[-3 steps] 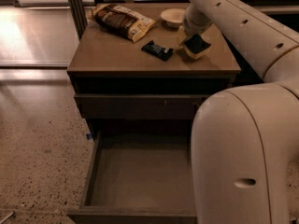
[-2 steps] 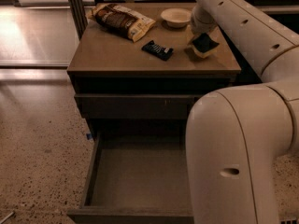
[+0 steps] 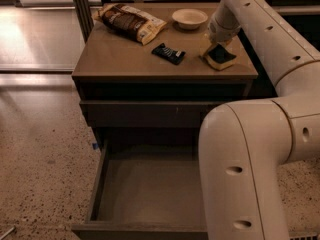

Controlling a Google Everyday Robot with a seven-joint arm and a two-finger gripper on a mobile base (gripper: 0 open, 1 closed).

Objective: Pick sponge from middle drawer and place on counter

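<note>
Nearest, at lower right: the thick pale arm (image 3: 245,184), covering the right part of the middle drawer (image 3: 98,184), pulled out with its shallow tray bare where visible. Speckled floor (image 3: 40,159) to the left. Above the open tray, a closed drawer front (image 3: 145,114). Then the counter (image 3: 120,59): near its front, a dark snack wrapper (image 3: 168,53), well apart from the sponge (image 3: 221,57) at the right edge, dark face up, yellow foam showing at its sides; whether resting flat or just off the surface, cannot tell. Directly over the sponge's far side, the gripper (image 3: 220,38), touching or nearly so; spread or pinching, cannot tell. Farther back, a pale bowl (image 3: 189,18) and a chip bag (image 3: 130,21) at the far left. Compared with a moment earlier: sponge and gripper lower and nearer the front edge; wrapper, bowl and bag unmoved.
</note>
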